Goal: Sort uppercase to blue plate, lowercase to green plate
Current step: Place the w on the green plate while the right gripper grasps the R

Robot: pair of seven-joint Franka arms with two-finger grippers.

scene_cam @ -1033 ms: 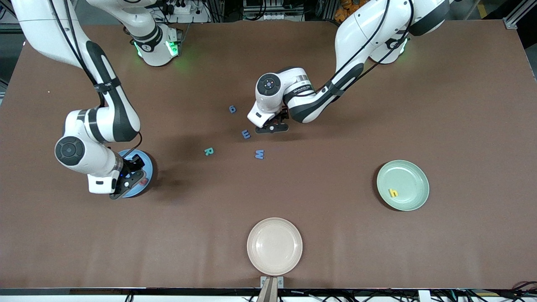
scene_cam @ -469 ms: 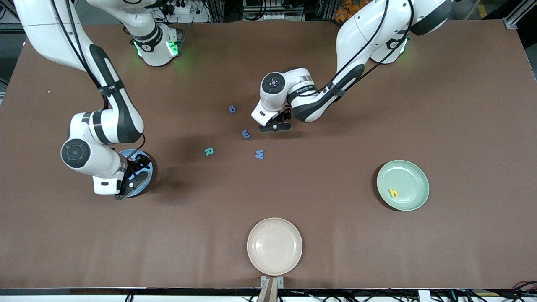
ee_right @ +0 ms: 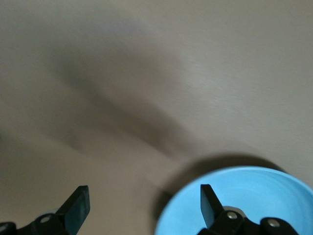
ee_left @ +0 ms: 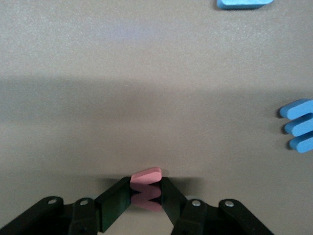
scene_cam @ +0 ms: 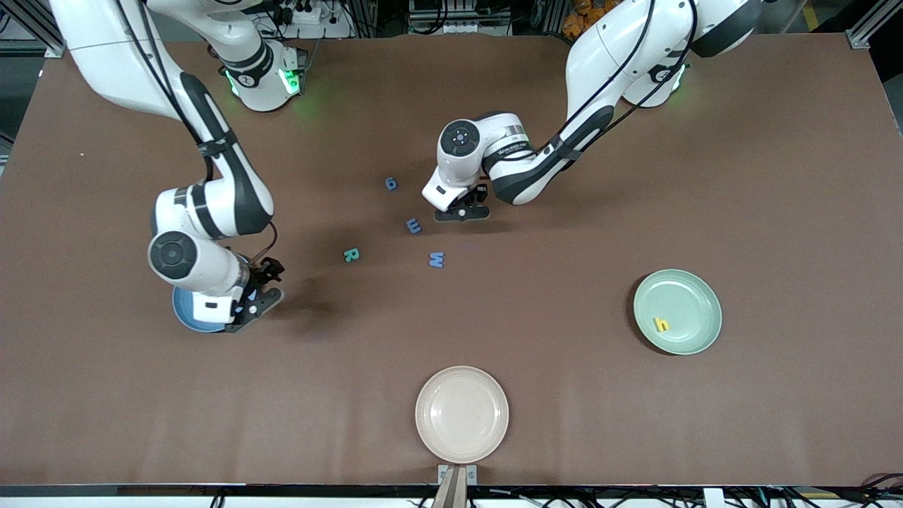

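My left gripper (scene_cam: 462, 212) is shut on the red lowercase letter (ee_left: 145, 188), low over the table's middle. My right gripper (scene_cam: 257, 296) is open and empty over the edge of the blue plate (scene_cam: 185, 315), which the arm mostly hides; part of the plate shows bare in the right wrist view (ee_right: 244, 200). The red Q and yellow H are hidden. The teal R (scene_cam: 350, 255), blue W (scene_cam: 437, 259), blue e (scene_cam: 413, 226) and blue g-like letter (scene_cam: 391, 183) lie on the table. The yellow h (scene_cam: 661, 324) lies in the green plate (scene_cam: 695, 300).
A cream plate (scene_cam: 461, 430) sits at the table edge nearest the front camera. Two blue letters (ee_left: 299, 125) (ee_left: 243, 3) show on the table in the left wrist view. The right arm's shadow falls beside the teal R.
My right gripper has moved from over the blue plate toward the table's middle and now hangs over the plate's edge. My left gripper has shifted slightly and has closed on the red letter.
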